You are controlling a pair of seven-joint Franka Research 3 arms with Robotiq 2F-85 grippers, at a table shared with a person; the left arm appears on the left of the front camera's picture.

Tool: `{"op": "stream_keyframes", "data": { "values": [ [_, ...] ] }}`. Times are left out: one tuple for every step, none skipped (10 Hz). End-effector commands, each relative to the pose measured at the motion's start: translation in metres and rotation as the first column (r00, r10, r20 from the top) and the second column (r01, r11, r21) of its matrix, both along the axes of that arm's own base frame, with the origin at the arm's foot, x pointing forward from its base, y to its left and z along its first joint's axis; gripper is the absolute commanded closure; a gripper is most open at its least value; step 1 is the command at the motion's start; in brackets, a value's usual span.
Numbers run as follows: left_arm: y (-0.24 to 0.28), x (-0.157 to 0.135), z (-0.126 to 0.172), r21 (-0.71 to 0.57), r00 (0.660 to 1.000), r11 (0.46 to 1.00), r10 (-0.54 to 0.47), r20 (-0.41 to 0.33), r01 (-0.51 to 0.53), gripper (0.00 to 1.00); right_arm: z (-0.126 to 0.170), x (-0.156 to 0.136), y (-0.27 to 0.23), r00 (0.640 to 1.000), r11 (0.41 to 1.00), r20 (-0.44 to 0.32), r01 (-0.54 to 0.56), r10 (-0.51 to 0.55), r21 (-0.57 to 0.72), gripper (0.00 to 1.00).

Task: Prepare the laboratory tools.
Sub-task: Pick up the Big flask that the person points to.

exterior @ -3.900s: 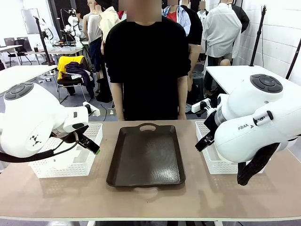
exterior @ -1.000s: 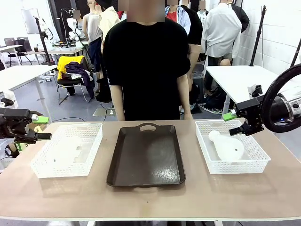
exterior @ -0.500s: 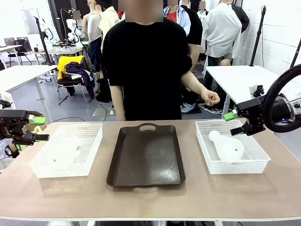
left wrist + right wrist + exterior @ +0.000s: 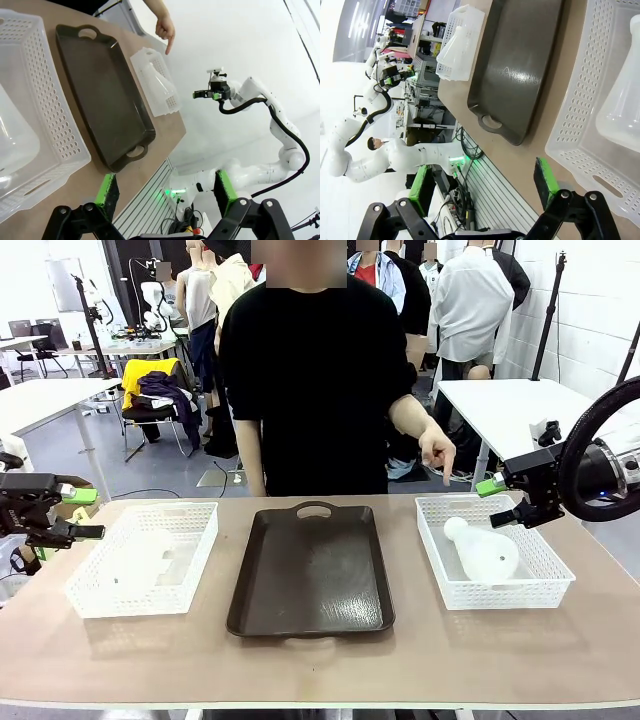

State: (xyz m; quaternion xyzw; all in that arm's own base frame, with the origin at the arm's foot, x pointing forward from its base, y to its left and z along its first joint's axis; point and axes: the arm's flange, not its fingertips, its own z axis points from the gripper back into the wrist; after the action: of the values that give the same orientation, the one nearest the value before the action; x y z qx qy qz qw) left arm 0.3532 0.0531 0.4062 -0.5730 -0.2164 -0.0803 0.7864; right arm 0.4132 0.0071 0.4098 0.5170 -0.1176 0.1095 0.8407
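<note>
A brown tray [image 4: 310,575] lies between two mesh baskets. The left basket [image 4: 100,605] holds the left flask [image 4: 140,555]. In the right basket [image 4: 500,598] the right flask [image 4: 487,553] lies on its side. The left gripper [image 4: 88,513] and right gripper [image 4: 498,504] hover outside them, jaws wide and empty. A person's hand [image 4: 436,451] points down at the right basket. The neck looks the surest hold, taken squarely.

Conical flasks: two, left flask [image 4: 140,555], right flask [image 4: 482,550]
Mesh baskets: two, left basket [image 4: 130,602], right basket [image 4: 500,596]
Brown tray [image 4: 310,570]: one
Person's pointing hand [image 4: 437,452]: one
</note>
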Motion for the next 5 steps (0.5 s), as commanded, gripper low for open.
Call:
{"op": "stream_keyframes", "data": {
  "values": [
    [-0.0003, 0.0, 0.0008, -0.018, 1.0, 1.0, 0.003, 0.001, -0.003, 0.0, -0.0003, 0.0001, 0.0012, 1.0, 1.0, -0.001, -0.005, 0.005, 0.011, 0.0],
    [-0.0003, 0.0, 0.0008, -0.018, 1.0, 1.0, 0.003, 0.001, -0.003, 0.0, -0.0003, 0.0001, 0.0012, 1.0, 1.0, -0.001, -0.005, 0.005, 0.011, 0.0],
    [-0.0003, 0.0, 0.0008, -0.018, 1.0, 1.0, 0.003, 0.001, -0.003, 0.0, -0.0003, 0.0001, 0.0012, 1.0, 1.0, -0.001, -0.005, 0.005, 0.011, 0.0],
    [-0.0003, 0.0, 0.0008, -0.018, 1.0, 1.0, 0.003, 0.001, -0.003, 0.0, -0.0003, 0.0001, 0.0012, 1.0, 1.0, -0.001, -0.005, 0.005, 0.011, 0.0],
    [-0.0003, 0.0, 0.0008, -0.018, 1.0, 1.0, 0.003, 0.001, -0.003, 0.0, -0.0003, 0.0001, 0.0012, 1.0, 1.0, -0.001, -0.005, 0.005, 0.011, 0.0]
  ]
}}
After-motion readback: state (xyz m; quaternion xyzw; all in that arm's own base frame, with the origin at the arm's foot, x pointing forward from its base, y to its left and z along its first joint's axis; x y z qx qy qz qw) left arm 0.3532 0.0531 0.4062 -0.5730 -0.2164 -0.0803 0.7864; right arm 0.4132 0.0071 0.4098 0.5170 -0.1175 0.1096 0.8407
